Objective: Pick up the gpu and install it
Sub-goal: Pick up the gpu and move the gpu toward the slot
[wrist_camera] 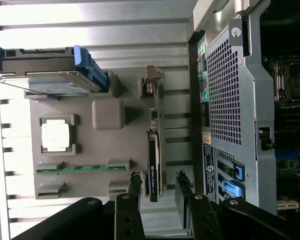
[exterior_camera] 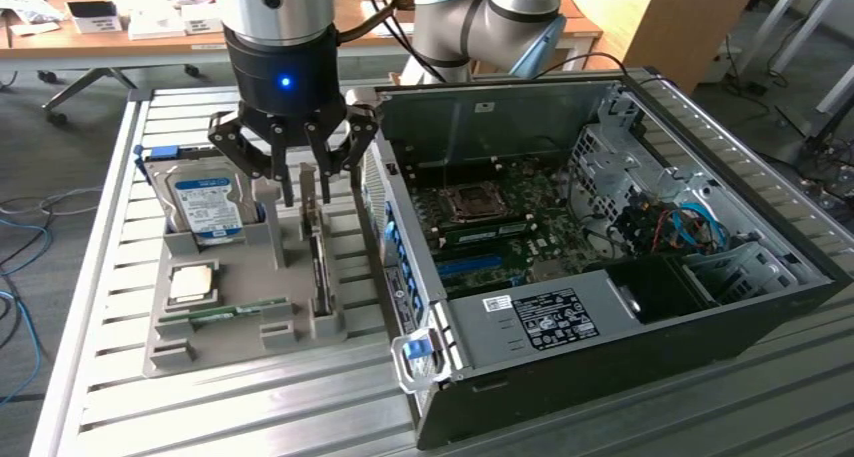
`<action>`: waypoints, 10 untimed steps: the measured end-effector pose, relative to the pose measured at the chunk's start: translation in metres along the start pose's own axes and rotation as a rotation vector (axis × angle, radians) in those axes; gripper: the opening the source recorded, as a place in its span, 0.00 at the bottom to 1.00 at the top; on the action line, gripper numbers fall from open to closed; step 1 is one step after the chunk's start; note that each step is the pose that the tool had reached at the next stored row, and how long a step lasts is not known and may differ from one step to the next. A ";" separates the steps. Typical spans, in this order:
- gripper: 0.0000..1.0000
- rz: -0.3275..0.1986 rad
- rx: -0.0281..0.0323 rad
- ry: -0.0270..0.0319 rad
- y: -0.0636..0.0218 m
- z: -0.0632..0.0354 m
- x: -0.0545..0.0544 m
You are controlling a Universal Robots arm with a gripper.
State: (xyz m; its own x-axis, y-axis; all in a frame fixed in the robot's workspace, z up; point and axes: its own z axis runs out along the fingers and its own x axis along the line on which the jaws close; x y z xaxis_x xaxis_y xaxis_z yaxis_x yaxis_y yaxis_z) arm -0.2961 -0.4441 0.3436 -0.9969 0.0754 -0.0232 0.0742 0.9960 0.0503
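The gpu (exterior_camera: 319, 245) stands on edge in a slot of the grey tray (exterior_camera: 227, 342), a thin green card with a dark face and a silvery bracket at its far end. My gripper (exterior_camera: 296, 189) hangs above the card's near half, open, with one finger on each side. In the wrist view the gpu (wrist_camera: 154, 160) runs edge-on between the two dark fingers (wrist_camera: 134, 186), with a gap on both sides, and nothing is gripped. The open computer case (exterior_camera: 747, 277) lies beside the tray at the exterior view's right, its motherboard (exterior_camera: 514, 227) exposed.
On the tray also sit a hard drive with a blue-white label (exterior_camera: 207, 202), a square processor (exterior_camera: 191, 282) and a narrow green memory stick (exterior_camera: 220, 312). The case's perforated rear wall (wrist_camera: 230, 95) stands close beside the gpu. A slatted metal table (exterior_camera: 267, 407) carries everything.
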 end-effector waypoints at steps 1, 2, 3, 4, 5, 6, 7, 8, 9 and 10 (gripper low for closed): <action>0.42 0.000 0.0000 0.0000 0.0000 0.0000 0.000; 0.42 0.000 0.0000 0.0000 0.0000 0.0000 0.000; 0.42 0.000 0.0000 0.0000 0.0000 0.0000 0.000; 0.42 0.000 -0.0001 0.0000 0.0000 0.0003 0.000; 0.42 0.000 -0.0003 -0.0003 0.0000 0.0010 0.000; 0.42 0.000 -0.0001 -0.0002 -0.0001 0.0018 0.000; 0.42 0.000 -0.0001 -0.0001 -0.0001 0.0025 0.000; 0.42 0.000 0.0000 0.0000 -0.0001 0.0027 0.000; 0.42 0.000 0.0001 0.0001 -0.0001 0.0027 0.000; 0.42 0.000 -0.0001 -0.0001 -0.0001 0.0028 0.000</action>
State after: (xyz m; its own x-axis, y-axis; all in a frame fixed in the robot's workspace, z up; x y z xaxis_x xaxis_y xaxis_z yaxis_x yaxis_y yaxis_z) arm -0.2961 -0.4441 0.3408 -0.9969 0.0754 -0.0233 0.0742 0.9960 0.0504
